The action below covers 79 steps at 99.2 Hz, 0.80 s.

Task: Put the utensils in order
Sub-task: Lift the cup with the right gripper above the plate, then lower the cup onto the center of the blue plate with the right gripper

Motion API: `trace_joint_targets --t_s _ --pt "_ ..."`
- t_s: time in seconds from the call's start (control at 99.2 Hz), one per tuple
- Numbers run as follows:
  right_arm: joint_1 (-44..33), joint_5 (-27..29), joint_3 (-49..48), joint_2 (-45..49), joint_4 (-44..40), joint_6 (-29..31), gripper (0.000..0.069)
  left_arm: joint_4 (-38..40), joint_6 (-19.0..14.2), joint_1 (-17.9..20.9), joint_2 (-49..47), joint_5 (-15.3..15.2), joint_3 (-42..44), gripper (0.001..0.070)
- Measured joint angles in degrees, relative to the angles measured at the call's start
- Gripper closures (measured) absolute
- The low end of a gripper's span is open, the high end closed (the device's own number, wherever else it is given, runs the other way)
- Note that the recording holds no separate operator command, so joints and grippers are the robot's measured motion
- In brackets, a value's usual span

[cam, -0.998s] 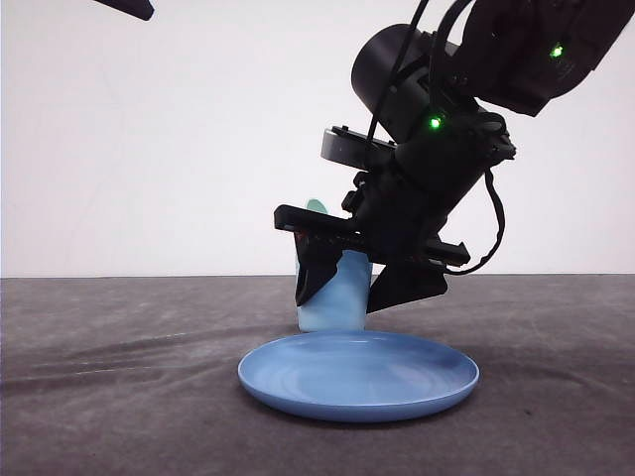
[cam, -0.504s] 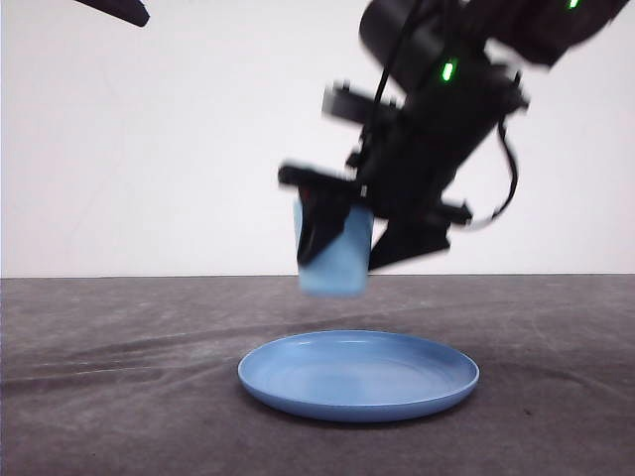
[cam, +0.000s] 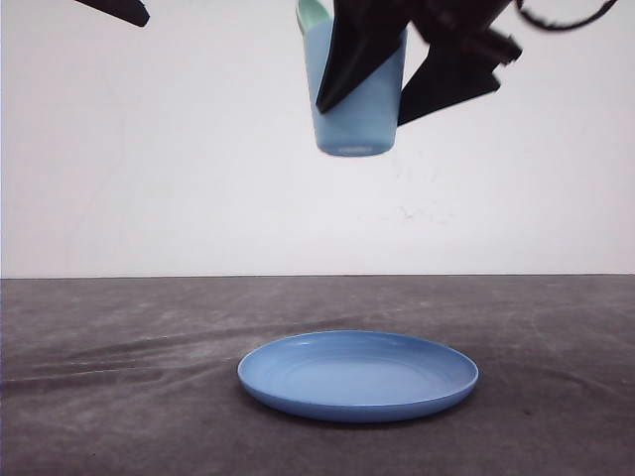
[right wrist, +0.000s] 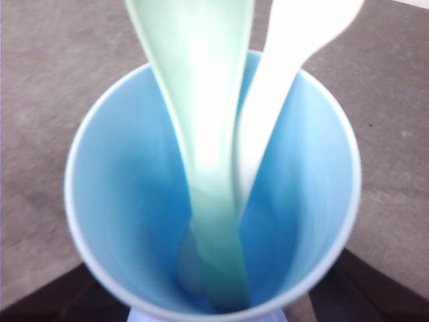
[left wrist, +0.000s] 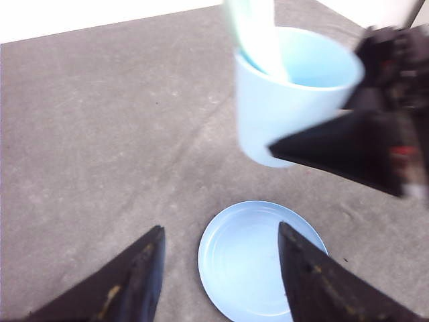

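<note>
The right end effector [cam: 382, 74] has its two dark, wedge-shaped fingers closed against the sides of a light blue cup [cam: 354, 94], which it holds in the air, upright and well above the bench [cam: 119, 397]. The cup is smooth, matte plastic, tapering to a narrower flat base, with a thin pale rim. Inside it, between the right end effector's fingers, stand both utensils: a pale mint-green spoon [right wrist: 201, 134] with a broad flat handle, and a white fork [right wrist: 281, 80] leaning just beside it, their lower ends down at the cup's bottom. The fork's tines cannot be seen. In the front view the green spoon tip pokes above the cup's rim.

Directly below the held cup lies a round blue plate [cam: 358, 375], shallow, glossy, with faint concentric rings, resting flat on the bench.

The left end effector [left wrist: 221, 268] hangs above the plate with its black, scuffed fingers spread wide and nothing between them; the cup is near it, ahead and off to one side.

The bench is covered in a dark grey, felt-like cloth with soft creases. Behind it is a plain white wall. No writing or labels can be read.
</note>
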Motion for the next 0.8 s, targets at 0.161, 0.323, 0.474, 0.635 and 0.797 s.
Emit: trace_joint_targets --t_s 0.161,0.323,0.474,0.635,0.797 --pt "1.11 0.07 0.00 -0.63 -3.04 -0.85 0.0290 0.00 0.00 0.00 0.00 0.00 0.00 0.0388" --pt "1.86 1.33 -1.75 -0.63 -2.27 -1.07 0.0290 0.00 0.00 0.00 0.00 0.00 0.00 0.0388" --pt "2.38 1.38 -6.82 -0.63 0.98 -0.83 0.0291 0.00 0.00 0.00 0.00 0.00 0.00 0.0388" --pt "3.87 1.57 -13.68 -0.63 9.68 0.37 0.0292 0.02 0.00 0.00 0.07 0.00 0.00 0.0388" --pt "6.10 3.45 -19.71 -0.37 18.16 2.27 0.0294 0.07 0.00 0.00 1.05 0.00 0.00 0.0388"
